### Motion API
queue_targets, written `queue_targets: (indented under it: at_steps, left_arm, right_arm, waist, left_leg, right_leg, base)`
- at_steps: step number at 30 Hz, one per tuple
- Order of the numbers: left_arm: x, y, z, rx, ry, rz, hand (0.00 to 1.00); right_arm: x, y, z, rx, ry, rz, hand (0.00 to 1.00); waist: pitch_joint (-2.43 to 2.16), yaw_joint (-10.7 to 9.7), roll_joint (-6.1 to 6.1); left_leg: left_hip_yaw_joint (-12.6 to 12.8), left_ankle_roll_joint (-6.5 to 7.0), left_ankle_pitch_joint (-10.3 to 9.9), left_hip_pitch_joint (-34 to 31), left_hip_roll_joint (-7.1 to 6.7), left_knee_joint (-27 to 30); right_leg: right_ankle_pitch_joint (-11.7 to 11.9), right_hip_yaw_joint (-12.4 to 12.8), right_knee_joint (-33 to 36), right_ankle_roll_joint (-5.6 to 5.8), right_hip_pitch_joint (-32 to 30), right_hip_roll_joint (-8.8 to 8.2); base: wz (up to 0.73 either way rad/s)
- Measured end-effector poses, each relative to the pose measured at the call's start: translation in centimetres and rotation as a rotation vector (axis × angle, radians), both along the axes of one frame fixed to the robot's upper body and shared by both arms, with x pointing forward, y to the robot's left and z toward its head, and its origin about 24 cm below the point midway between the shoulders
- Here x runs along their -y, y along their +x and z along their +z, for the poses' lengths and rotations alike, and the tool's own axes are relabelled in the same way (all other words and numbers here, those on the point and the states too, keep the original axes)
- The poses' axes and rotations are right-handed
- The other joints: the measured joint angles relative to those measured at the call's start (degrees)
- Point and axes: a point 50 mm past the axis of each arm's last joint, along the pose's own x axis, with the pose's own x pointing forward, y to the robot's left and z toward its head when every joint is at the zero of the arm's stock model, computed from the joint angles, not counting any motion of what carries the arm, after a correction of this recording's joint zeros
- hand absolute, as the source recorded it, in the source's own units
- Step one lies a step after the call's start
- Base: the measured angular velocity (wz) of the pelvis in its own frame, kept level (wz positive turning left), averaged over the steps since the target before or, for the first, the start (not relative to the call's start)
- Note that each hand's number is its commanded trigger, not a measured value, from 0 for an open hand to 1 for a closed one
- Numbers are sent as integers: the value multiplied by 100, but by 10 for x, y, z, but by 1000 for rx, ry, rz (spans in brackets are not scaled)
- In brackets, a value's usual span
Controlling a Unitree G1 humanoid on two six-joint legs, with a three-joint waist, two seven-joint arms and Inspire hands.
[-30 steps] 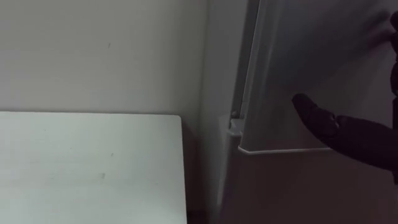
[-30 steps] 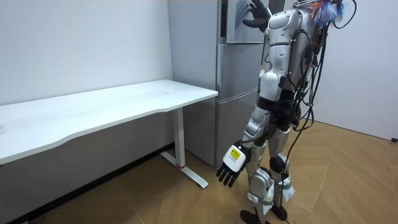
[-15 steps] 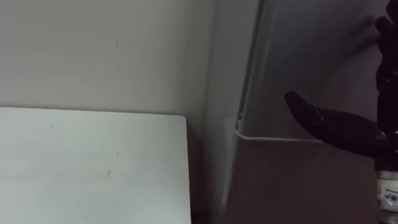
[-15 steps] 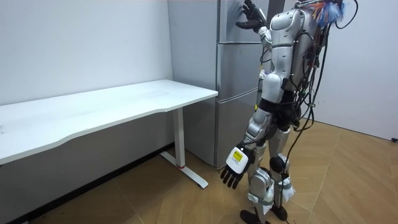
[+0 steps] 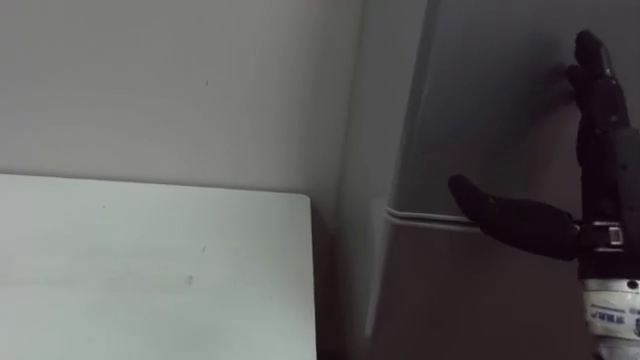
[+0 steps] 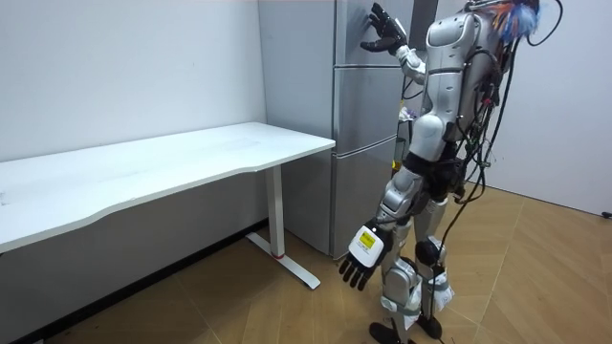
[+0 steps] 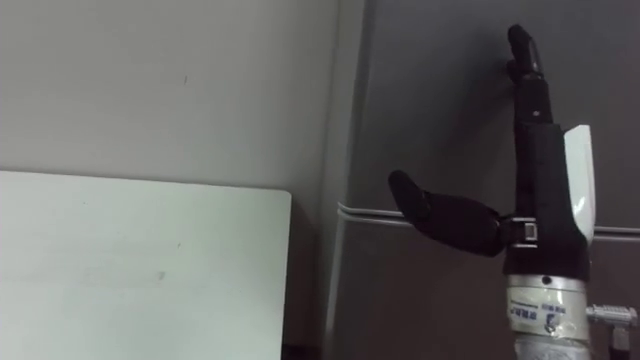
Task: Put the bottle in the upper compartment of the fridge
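Note:
I stand facing the grey fridge [image 6: 363, 143], close to its front. My right hand [image 7: 545, 190] is raised against the upper fridge door [image 5: 480, 90], open, with straight fingers pointing up the door face and the thumb [image 7: 440, 215] stretched out to the left. The upper door lies flush with the lower door [image 5: 460, 300] along a thin seam [image 5: 420, 215]. In the room view the right hand [image 6: 382, 29] is at the top of the fridge. My left hand [image 6: 361, 256] hangs by my thigh, fingers relaxed and holding nothing.
A white table [image 5: 150, 270] stands to the left of the fridge against the pale wall [image 5: 170, 80], with a narrow gap between them. In the room view the white table [image 6: 172, 162] runs along the wall over a wooden floor [image 6: 535, 277].
The upper door, ajar a second ago with its lower edge standing out, now sits flush. My right hand has moved down and drawn back to the right, fingers straightened upward. The view has shifted.

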Motion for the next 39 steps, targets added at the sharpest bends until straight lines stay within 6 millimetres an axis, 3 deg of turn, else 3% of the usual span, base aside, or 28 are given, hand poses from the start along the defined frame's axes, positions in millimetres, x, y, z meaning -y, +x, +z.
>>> queue_targets:
  at_steps: [11, 16, 23, 26, 32, 34, 39]
  left_arm:
    - [1, 2, 1, -3, -22, -36, 0]
    - [1, -6, 1, -19, -23, -29, 0]
    - [1, -9, 1, -8, -24, -32, 0]
    - [1, -12, 1, -6, -20, -8, 0]
    - [-5, -23, 2, -1, -10, 61, 0]
    - [-4, -28, 2, -10, -10, 80, 0]
    - [-3, -34, 3, -6, -11, 91, 0]
  right_arm:
    - [9, 8, -23, -95, -67, -73, 0]
    - [9, 8, -21, -104, -21, -39, 0]
    - [14, 5, -22, -122, 117, 21, 0]
    - [27, -2, -32, -159, 150, -18, 0]
    - [79, -24, -50, -228, 336, -232, 0]
    - [96, -31, -51, -205, 412, -316, 0]
    - [127, -46, -56, -156, 524, -507, 0]
  waist:
    - [-3, -5, 16]
    - [-53, -46, 92]
    - [-63, -211, 74]
    - [-75, -279, 44]
    - [-61, -379, 71]
    - [-45, -573, 82]
    - [-66, -811, 99]
  left_leg:
    - [-196, 16, 39, -80, -8, 161]
    - [-202, 31, 59, -111, -12, 169]
    - [-210, 32, 72, -67, -12, 152]
    - [-225, 37, 69, -86, -17, 163]
    - [-223, 48, 59, -107, -35, 143]
    - [-233, 50, 56, -142, -49, 128]
    - [-216, 54, 59, -179, -80, 31]
  right_leg:
    - [34, -134, 0, 56, 57, -7]
    - [56, -134, -1, 57, 32, -7]
    - [69, -153, -13, 24, 92, -5]
    - [69, -161, -32, 25, 93, -8]
    - [62, -138, -25, 27, 54, -19]
    - [40, -174, -30, 38, 28, -32]
    - [38, -196, -11, 45, -24, -56]
  base:
    - [9]
    - [0]
    - [5]
    - [1]
    - [0]
    - [7]
    - [1]
